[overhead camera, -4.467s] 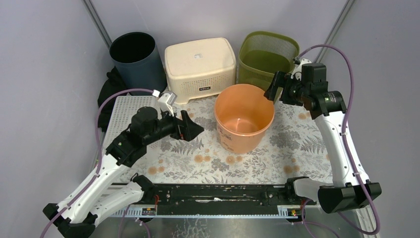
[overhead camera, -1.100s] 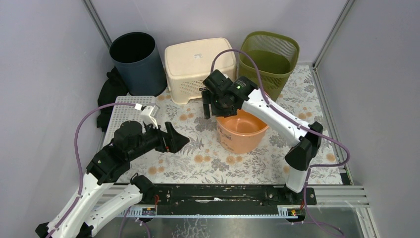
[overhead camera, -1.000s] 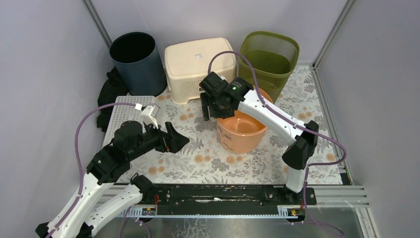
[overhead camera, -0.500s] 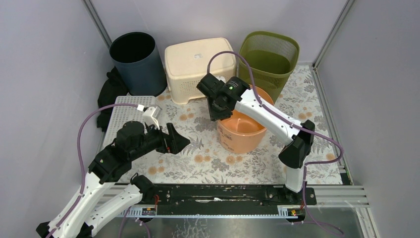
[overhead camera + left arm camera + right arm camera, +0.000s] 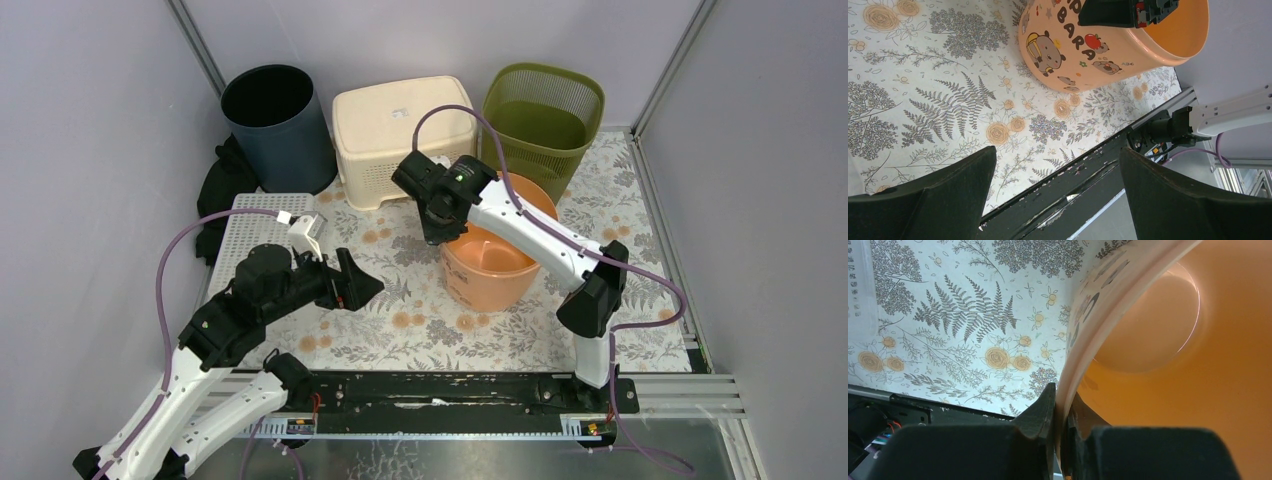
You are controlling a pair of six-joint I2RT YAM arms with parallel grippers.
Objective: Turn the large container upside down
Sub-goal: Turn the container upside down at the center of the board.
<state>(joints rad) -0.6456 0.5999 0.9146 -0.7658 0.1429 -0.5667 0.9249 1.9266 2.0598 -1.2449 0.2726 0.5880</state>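
Observation:
The large container is an orange bucket (image 5: 497,267) with cartoon prints, standing upright and mouth-up on the flowered mat. My right gripper (image 5: 441,229) reaches down over its left rim and is shut on that rim, one finger outside and one inside. The right wrist view shows the thin bucket wall (image 5: 1087,330) pinched between the fingers (image 5: 1041,409) of the right gripper (image 5: 1062,396). My left gripper (image 5: 366,285) hovers open to the left of the bucket, apart from it. In the left wrist view the bucket (image 5: 1083,55) lies beyond the open left gripper (image 5: 1056,160).
Along the back stand a dark round bin (image 5: 275,120), a cream box-shaped basket (image 5: 405,135) and a green mesh basket (image 5: 540,115). A white perforated board (image 5: 245,225) and black cloth (image 5: 215,185) lie at left. A black rail (image 5: 450,390) runs along the mat's near edge.
The right gripper, open over the bucket's left rim a second ago, has closed on the rim and shifted slightly left. The left arm has barely moved.

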